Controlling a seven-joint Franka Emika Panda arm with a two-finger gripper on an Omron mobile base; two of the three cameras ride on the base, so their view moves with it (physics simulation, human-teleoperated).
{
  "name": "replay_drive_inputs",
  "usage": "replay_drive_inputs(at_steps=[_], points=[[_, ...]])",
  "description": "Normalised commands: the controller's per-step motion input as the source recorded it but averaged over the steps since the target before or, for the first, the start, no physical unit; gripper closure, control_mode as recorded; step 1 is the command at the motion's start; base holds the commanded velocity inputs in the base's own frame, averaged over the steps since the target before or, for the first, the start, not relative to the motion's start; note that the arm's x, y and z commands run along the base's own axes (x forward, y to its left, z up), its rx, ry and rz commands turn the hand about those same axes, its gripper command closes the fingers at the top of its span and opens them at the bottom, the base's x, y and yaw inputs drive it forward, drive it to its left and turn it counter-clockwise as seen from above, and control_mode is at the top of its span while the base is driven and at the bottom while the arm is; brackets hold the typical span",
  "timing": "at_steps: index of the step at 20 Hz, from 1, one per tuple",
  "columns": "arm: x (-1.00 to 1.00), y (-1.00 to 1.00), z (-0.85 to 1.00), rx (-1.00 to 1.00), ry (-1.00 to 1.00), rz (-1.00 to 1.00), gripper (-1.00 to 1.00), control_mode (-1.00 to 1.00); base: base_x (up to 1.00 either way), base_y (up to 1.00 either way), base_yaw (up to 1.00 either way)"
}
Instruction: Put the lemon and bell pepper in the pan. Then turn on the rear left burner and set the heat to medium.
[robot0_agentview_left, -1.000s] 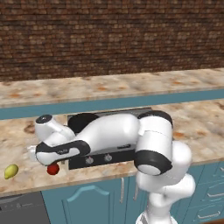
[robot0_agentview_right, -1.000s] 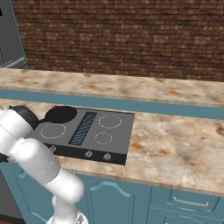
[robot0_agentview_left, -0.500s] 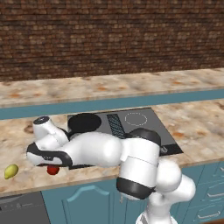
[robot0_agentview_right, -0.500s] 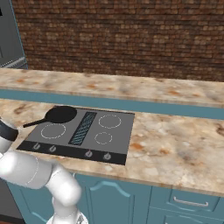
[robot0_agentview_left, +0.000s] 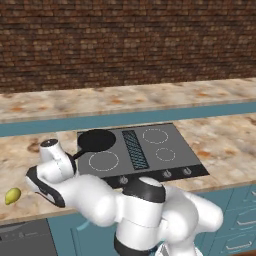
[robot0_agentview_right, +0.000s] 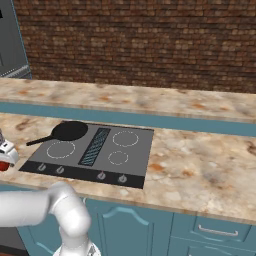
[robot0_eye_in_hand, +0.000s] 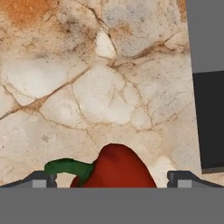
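In the hand view my gripper (robot0_eye_in_hand: 113, 180) is open, one fingertip on each side of the red bell pepper (robot0_eye_in_hand: 117, 168). The pepper lies on the marble counter with its green stem (robot0_eye_in_hand: 65, 166) pointing left. At the left edge of the right base view the bell pepper (robot0_agentview_right: 2, 166) peeks out below my hand. The yellow-green lemon (robot0_agentview_left: 12, 196) rests on the counter near the front edge, left of my hand. The black pan (robot0_agentview_left: 96, 140) sits on the cooktop's rear left zone and hides the rear left burner. Its handle points toward my wrist.
The dark grey cooktop (robot0_agentview_left: 150, 160) has three visible white rings and a centre vent. A row of knobs (robot0_agentview_right: 101, 175) runs along its front strip. Its left edge (robot0_eye_in_hand: 209, 113) shows at the right of the hand view. A brick wall rises behind a raised back counter (robot0_agentview_left: 125, 97).
My elbow and forearm have swung down and low in front of the counter, uncovering the cooktop. The hand has stayed at the left, over the bell pepper. The gripper remains open.
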Motion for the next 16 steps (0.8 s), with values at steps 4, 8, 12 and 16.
replay_drive_inputs(at_steps=[4,8,12,16], points=[[0.0,0.0,-0.16,0.0,0.0,0.0,-1.0,-1.0,0.0,0.0,0.0],[0.0,0.0,-0.09,0.0,0.0,0.0,1.0,-1.0,0.0,0.0,0.0],[0.0,0.0,0.0,0.0,0.0,0.0,1.0,-1.0,0.0,0.0,0.0],[-0.15,0.06,0.58,-0.03,0.0,0.0,1.0,-1.0,0.0,0.0,0.0]])
